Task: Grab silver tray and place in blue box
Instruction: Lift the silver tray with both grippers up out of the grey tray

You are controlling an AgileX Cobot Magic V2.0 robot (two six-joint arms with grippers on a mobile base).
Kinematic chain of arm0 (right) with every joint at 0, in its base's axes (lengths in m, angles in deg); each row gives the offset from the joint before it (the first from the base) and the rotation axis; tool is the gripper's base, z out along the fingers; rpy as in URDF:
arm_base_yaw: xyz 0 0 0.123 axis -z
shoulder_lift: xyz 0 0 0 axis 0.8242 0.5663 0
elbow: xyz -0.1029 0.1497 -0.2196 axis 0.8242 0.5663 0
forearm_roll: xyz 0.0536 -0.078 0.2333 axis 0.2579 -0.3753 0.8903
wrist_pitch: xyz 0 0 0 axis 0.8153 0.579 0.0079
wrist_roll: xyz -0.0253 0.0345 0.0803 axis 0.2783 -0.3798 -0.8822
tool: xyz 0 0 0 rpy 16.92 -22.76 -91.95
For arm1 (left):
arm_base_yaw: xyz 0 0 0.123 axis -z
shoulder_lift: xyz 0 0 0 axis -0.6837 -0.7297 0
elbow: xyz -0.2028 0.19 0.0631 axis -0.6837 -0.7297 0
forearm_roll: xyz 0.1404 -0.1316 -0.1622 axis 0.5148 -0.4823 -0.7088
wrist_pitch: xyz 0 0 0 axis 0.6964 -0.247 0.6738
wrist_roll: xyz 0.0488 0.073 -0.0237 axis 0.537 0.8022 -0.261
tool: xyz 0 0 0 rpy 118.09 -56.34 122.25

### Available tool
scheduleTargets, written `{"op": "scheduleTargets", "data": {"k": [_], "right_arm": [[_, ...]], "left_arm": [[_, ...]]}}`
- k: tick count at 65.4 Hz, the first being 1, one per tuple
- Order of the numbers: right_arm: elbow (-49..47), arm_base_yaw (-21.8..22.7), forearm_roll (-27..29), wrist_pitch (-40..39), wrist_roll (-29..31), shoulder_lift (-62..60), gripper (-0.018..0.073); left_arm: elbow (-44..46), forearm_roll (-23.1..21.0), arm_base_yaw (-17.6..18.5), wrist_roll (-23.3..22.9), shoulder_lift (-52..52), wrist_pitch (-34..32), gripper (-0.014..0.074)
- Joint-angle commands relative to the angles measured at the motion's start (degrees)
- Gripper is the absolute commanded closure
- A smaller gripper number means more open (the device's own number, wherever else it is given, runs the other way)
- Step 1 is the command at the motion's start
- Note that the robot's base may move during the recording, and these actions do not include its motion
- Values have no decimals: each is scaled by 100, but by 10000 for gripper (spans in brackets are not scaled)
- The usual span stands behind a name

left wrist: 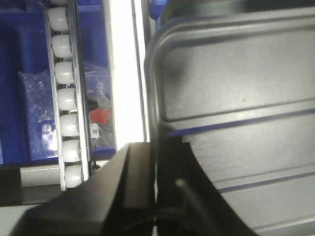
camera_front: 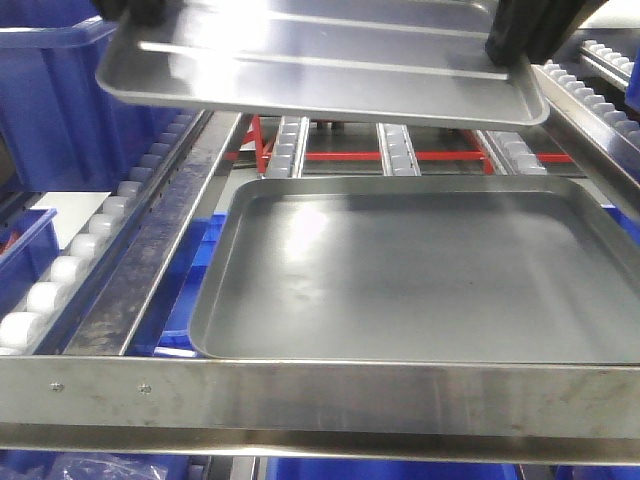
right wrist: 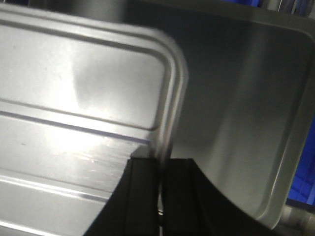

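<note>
Steel rail (camera_front: 320,395), grey tray (camera_front: 420,270) behind, both jaws clamping silver tray (camera_front: 330,60) above it

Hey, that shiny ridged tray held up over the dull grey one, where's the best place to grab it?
Take the silver tray by its raised rim at the two short ends, coming in from either side. It is wide and shallow, so only the thin rim fits between fingers. The left gripper and right gripper pinch it there.

The silver tray (camera_front: 320,60) runs off the top edge, and the grey tray (camera_front: 420,270) off the right.
</note>
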Motion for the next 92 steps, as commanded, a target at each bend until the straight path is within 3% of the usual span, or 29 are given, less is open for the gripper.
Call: {"op": "scheduleTargets", "data": {"k": [1, 92], "right_arm": [[-228, 31, -280, -260, 103, -253, 501], [-228, 31, -280, -303, 103, -234, 501]], "left_arm": [[119, 206, 18, 174, 162, 76, 694], [119, 239, 18, 174, 162, 65, 694]]}}
